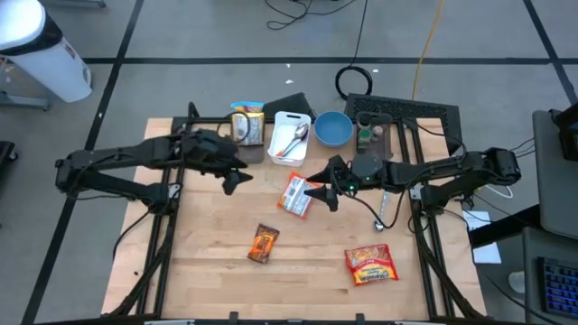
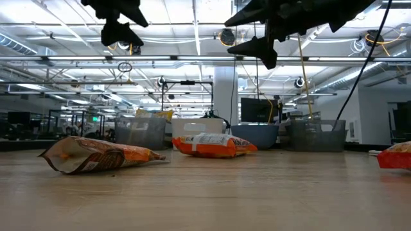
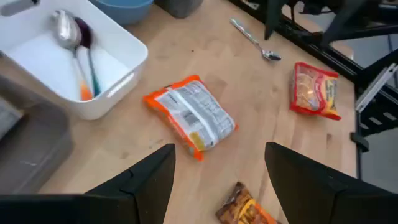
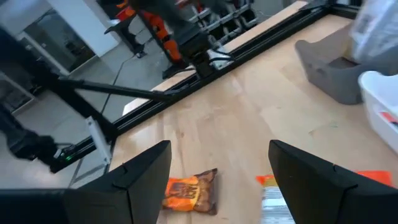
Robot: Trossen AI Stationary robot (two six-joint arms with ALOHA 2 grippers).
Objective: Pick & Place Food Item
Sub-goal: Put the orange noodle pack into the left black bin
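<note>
Both jaws stand wide and hold nothing, so you have not yet picked. Your right gripper (image 1: 327, 197) hovers just beside the orange-and-white crinkled food packet (image 1: 296, 194) at mid-counter, probably your target; your left gripper (image 1: 237, 178) waits above the wooden counter (image 1: 208, 271). You can count three packets outside the bins: this one, a small brown one (image 1: 263, 243), a red noodle one (image 1: 371, 264).
</note>
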